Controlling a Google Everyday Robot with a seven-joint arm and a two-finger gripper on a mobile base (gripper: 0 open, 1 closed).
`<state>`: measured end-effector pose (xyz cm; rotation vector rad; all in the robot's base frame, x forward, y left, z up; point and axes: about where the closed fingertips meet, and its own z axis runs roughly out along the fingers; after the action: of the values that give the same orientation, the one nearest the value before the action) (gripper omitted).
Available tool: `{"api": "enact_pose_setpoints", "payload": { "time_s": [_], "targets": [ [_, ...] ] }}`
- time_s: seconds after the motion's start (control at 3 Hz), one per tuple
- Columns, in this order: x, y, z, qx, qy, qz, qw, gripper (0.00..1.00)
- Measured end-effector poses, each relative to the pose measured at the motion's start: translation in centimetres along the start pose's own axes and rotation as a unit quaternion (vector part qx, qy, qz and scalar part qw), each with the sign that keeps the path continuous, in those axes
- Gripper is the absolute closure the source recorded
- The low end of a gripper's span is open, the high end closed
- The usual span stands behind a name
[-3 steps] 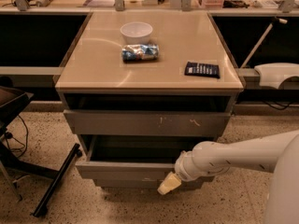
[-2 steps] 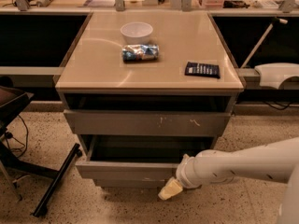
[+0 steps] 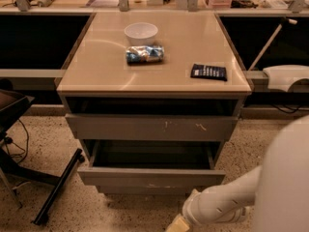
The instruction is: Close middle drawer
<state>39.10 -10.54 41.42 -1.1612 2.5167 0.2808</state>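
Pushing squarely at mid-front should shut the middle drawer point(image 3: 149, 177), standing open at lower centre; the gripper point(image 3: 177, 224) sits below it at the bottom edge, clenched or released I cannot tell.

The gripper point(image 3: 177, 224) sits low, just below the middle drawer point(image 3: 149, 177). Its tip looks matt and pale yellow, on a smooth white plastic-looking arm point(image 3: 227, 202). The drawer front just above it is matt grey wood-grain. Farther up, the table top point(image 3: 183, 37) is smooth, glossy beige, and the drink can point(image 3: 145, 54) on it is smooth and shiny. The floor point(image 3: 120, 214) beside the gripper is speckled.
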Motion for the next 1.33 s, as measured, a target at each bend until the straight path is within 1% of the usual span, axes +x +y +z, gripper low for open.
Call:
{"api": "enact_pose_setpoints", "payload": {
  "time_s": [0.33, 0.67, 1.0, 1.33],
  "targets": [
    [3.3, -0.3, 4.0, -0.046, 0.036, 0.017, 0.9982, 0.00],
    [0.0, -5.9, 6.2, -0.026, 0.026, 0.044, 0.9984, 0.00],
    [-0.8, -7.3, 6.3, -0.016, 0.019, 0.049, 0.9985, 0.00],
    [-3.3, -10.4, 6.1, 0.004, 0.001, 0.057, 0.9984, 0.00]
  ]
}}
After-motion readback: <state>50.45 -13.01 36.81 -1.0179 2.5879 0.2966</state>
